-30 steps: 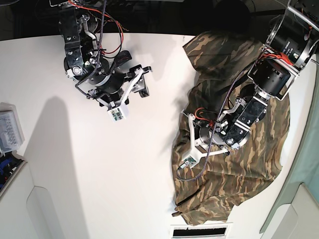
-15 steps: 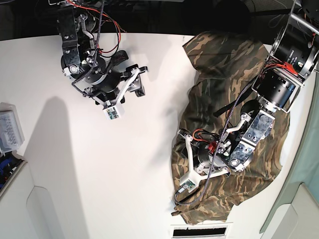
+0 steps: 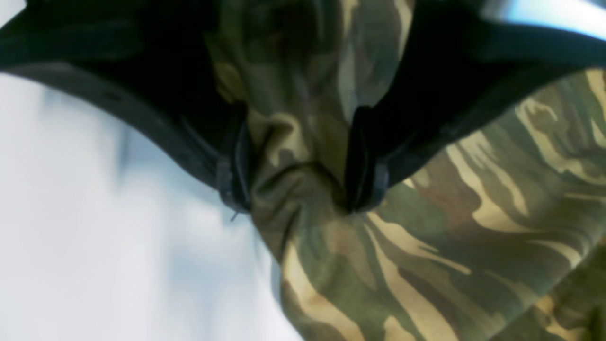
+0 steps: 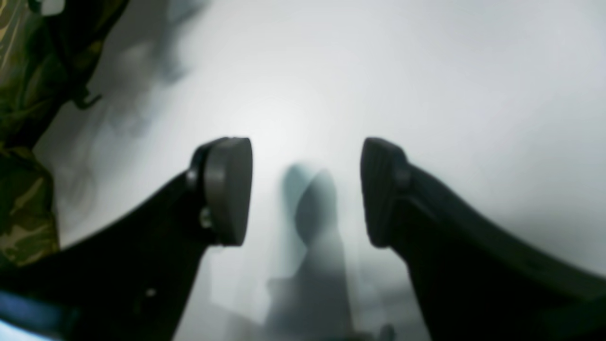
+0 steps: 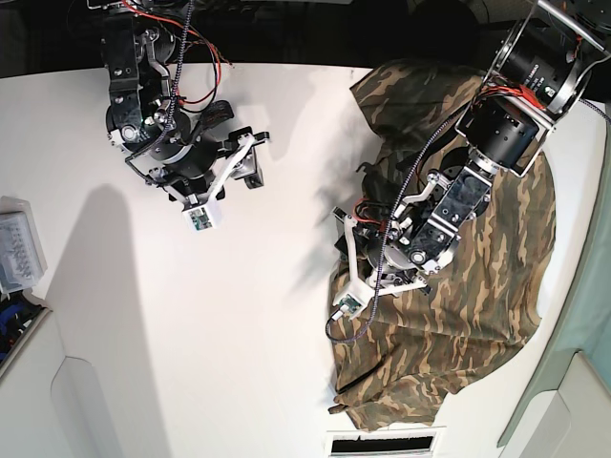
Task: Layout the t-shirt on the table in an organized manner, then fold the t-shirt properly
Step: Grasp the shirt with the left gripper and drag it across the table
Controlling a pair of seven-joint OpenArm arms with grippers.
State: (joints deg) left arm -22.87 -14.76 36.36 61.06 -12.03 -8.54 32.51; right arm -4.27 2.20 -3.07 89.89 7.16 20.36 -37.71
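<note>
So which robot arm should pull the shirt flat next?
Probably the left gripper: it is already closing on a fold of the t-shirt. The right gripper is open over bare table.

t-shirt [image 4: 23,142] cut off by edge, blurred

We are finding nothing readable in any of the three views — no words, brand marks, numbers or signs. The t-shirt [image 5: 477,286] is showing only its camouflage patches, with no printed lettering or visible tag. The small white modules on the two arms [image 5: 202,217] are carrying tiny marks in the base view, but these are coming through too small to read. The white table [image 5: 143,334] is bearing no writing — both wrist views are blurred.
</note>
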